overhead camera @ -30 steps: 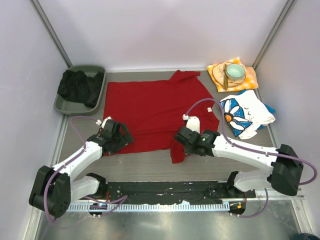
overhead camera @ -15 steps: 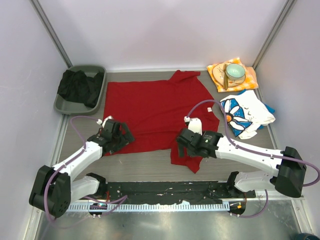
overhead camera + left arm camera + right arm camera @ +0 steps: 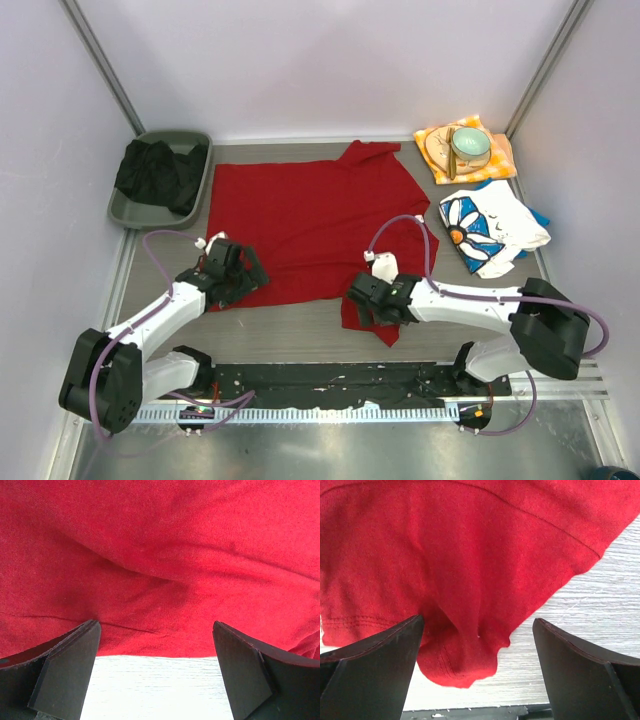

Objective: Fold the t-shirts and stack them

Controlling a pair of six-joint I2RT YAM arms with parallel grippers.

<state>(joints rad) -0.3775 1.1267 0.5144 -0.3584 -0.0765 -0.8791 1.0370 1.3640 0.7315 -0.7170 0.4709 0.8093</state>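
- Top external view: the red t-shirt (image 3: 300,215) lies spread on the table (image 3: 300,328), and the daisy t-shirt (image 3: 490,232) sits at its 3 o'clock, already folded.
- The left gripper (image 3: 232,277) sits at the red shirt's 7 o'clock corner, jaws spread, with the hem just ahead of them.
- The right gripper (image 3: 368,300), at 5 o'clock, has its jaws spread astride a bunched red flap and pinches nothing.
- Both seem placed to take the near edge together and fold it toward 12 o'clock.

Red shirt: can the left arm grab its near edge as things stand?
Probably yes. The left tool sits open right at the red shirt's hem, the edge appears to lie inside its gap, and nothing seems to block it.
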